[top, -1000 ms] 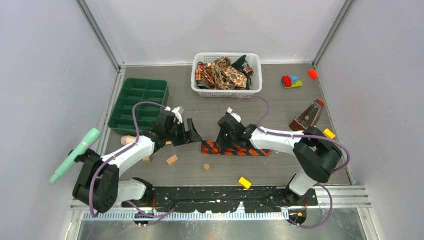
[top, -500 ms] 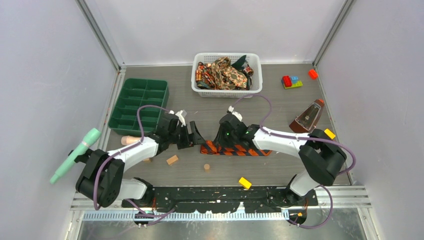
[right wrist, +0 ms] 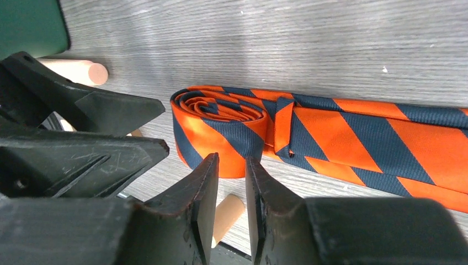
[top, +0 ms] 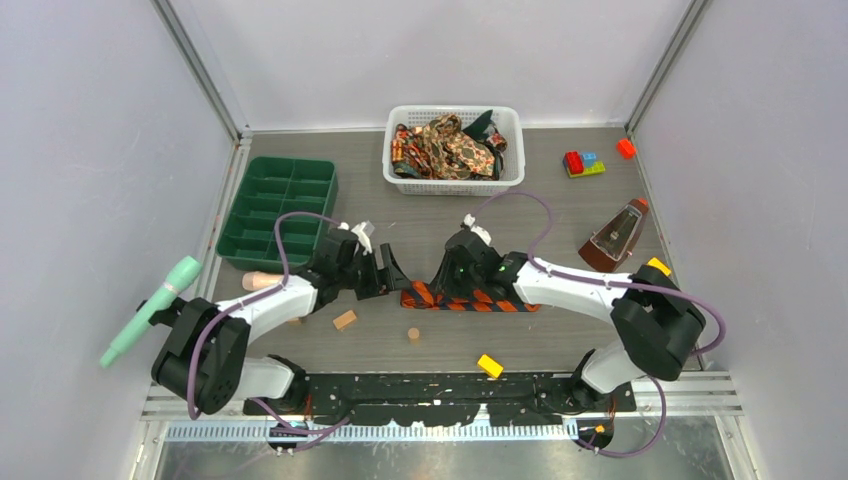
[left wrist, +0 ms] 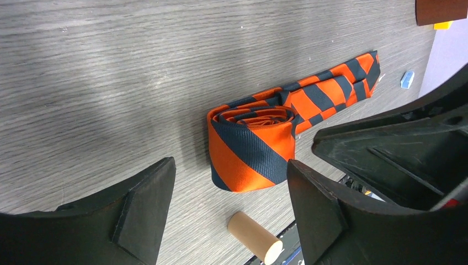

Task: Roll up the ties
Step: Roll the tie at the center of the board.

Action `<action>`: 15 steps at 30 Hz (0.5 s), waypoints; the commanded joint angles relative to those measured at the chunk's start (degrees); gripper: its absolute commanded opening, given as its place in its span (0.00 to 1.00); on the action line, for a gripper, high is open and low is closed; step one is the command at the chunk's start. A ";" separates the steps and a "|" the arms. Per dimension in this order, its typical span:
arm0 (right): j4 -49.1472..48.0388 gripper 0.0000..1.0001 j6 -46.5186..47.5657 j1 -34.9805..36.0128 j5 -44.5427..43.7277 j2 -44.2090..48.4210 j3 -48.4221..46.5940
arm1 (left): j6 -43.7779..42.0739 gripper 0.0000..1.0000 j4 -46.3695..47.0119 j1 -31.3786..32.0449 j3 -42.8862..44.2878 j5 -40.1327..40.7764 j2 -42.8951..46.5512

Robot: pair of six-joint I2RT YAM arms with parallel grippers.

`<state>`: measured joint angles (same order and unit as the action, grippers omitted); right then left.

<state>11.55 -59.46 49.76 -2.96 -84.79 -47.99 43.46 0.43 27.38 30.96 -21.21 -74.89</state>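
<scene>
Rolling part-done: left gripper (left wrist: 229, 168) wide open, empty, tie (left wrist: 254, 146) roll just ahead, likely to grab; right gripper (right wrist: 230, 165) near-shut, empty, tips raised clear of roll.

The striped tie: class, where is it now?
In the top view the striped tie lies mid-table, its rolled end beside the left tool, the rest running rightward past the right tool.

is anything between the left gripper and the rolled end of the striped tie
Nothing visible does. The left gripper is open and faces the rolled end of the striped tie directly. A wooden peg lies to one side, clear of the tie.
</scene>
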 commanded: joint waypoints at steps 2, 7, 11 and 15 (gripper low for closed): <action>-2.94 0.26 -1.38 0.08 1.90 -3.24 -0.08 | 0.95 0.76 2.72 0.78 -0.72 -1.04 -0.33; -5.09 0.20 -1.62 0.08 2.08 -5.83 0.16 | 1.57 0.76 3.55 1.18 -1.48 -1.03 -0.54; -6.07 0.18 -1.69 0.05 4.45 -7.22 0.29 | 2.18 0.76 4.67 1.65 -1.94 -1.37 -1.20; -6.65 0.18 -1.87 0.12 4.53 -7.84 0.79 | 3.00 0.75 6.03 2.39 -2.28 -1.55 -2.29</action>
<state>6.68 -60.66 49.76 0.86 -91.57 -47.88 45.21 2.37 28.97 29.28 -21.52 -76.27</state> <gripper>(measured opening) 0.182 0.757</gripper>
